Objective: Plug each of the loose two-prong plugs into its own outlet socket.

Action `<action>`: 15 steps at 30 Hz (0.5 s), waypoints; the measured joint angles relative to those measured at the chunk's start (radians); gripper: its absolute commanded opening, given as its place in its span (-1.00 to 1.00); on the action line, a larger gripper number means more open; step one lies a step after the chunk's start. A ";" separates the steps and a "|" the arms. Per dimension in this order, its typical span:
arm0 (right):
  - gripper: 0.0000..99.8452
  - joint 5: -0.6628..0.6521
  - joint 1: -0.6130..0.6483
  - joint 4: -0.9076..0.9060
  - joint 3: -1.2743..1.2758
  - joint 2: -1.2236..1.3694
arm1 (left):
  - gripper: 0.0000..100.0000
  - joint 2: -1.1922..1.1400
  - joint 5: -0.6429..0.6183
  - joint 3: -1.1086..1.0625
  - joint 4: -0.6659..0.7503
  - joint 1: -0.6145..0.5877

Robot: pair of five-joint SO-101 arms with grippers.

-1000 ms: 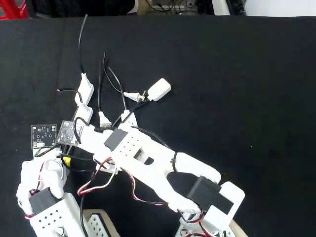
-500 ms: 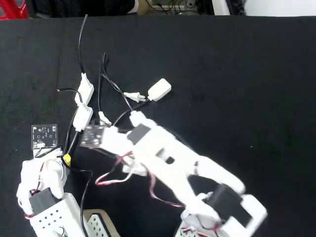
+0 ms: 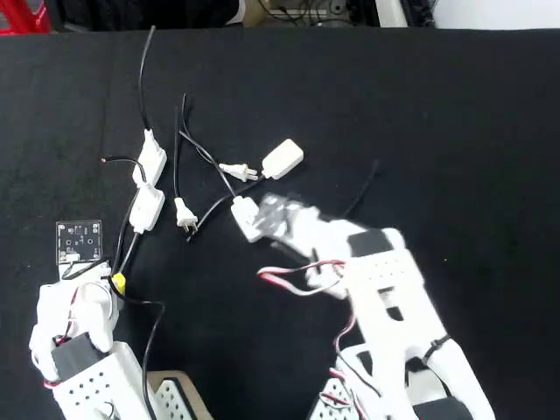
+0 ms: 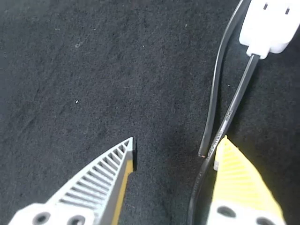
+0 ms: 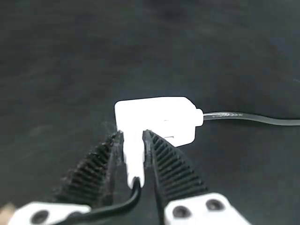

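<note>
The right gripper (image 5: 132,136) was clenched on the narrow body of a white plug (image 5: 133,159), whose black cord trailed back between the fingers. The plug's front end met a white socket piece (image 5: 157,117) with its own cord (image 5: 253,118) running off sideways. Whether the prongs were fully home could not be told. In the high view this pair lay near the white outlet block (image 3: 282,157), on the side toward the arms' bases, with the right gripper (image 3: 267,213) over it.

The step in hand looked like seating this plug. Doing it well would call for a firm, square grip on the plug body and a push straight along the prongs. The socket piece lay loose on the black table (image 3: 455,105) and would likely slide or twist away under a slanted push. A slow press would be prudent, followed by a check that no metal showed at the joint before letting go.

Another two-prong plug (image 3: 234,169) lay just beside the outlet block with its prongs pointing at it, though whether they touched was unclear. A third plug (image 3: 184,213) lay farther from the block on that same side. The left gripper (image 4: 177,140) stood released and held nothing, well apart from the outlet block. A black cord (image 4: 234,105) lay by its yellow finger, with a two-slot socket (image 4: 269,21) ahead.

Pale print ran along the cords, too small to make out.
</note>
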State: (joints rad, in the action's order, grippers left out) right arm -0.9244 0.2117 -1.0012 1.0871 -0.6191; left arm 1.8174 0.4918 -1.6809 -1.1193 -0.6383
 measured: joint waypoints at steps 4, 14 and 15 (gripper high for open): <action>-0.98 -0.009 -0.057 0.164 0.008 0.000 | -0.45 0.000 0.000 0.000 0.000 0.000; -0.98 0.183 -0.052 0.532 -0.126 0.264 | -0.45 0.000 0.000 0.000 0.000 0.000; -0.98 0.206 -0.052 0.555 -0.172 0.327 | -0.45 0.000 0.000 0.000 0.000 0.000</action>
State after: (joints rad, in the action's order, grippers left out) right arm -0.7188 0.1596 -0.4457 0.9152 -0.2923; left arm 1.8174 0.4918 -1.6809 -1.1193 -0.6383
